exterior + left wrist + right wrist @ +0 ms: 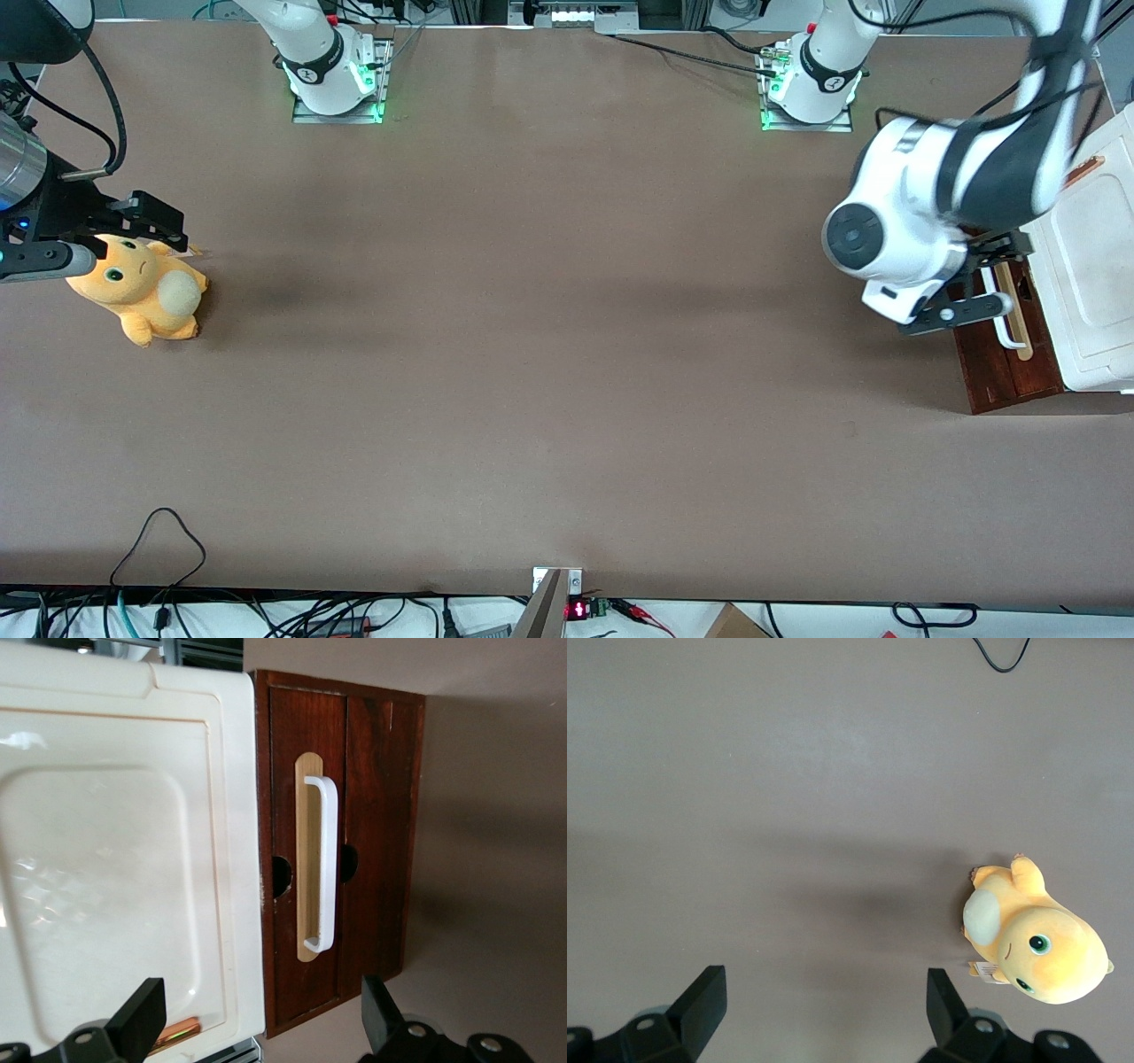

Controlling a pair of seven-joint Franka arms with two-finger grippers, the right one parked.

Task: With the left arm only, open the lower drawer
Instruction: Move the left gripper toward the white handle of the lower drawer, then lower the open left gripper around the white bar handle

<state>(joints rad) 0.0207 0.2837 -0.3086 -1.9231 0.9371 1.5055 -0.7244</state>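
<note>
The lower drawer [376,815] has a dark red-brown front and sits below the drawer with a white bar handle [326,859] on a pale wood strip. It sits under the white cabinet top [106,859] at the working arm's end of the table. In the front view the drawer fronts [1001,372] and handle [1004,330] show below the left arm [921,213]. My left gripper [983,279] hangs above the handle without touching it. It is open and empty in the wrist view [261,1014], with the black fingertips [146,1014] wide apart.
The white cabinet top [1094,257] has a copper-coloured slot [177,1032]. An orange plush toy [142,288] lies toward the parked arm's end of the table and shows in the right wrist view [1032,939]. A black cable loop [159,532] lies near the table's front edge.
</note>
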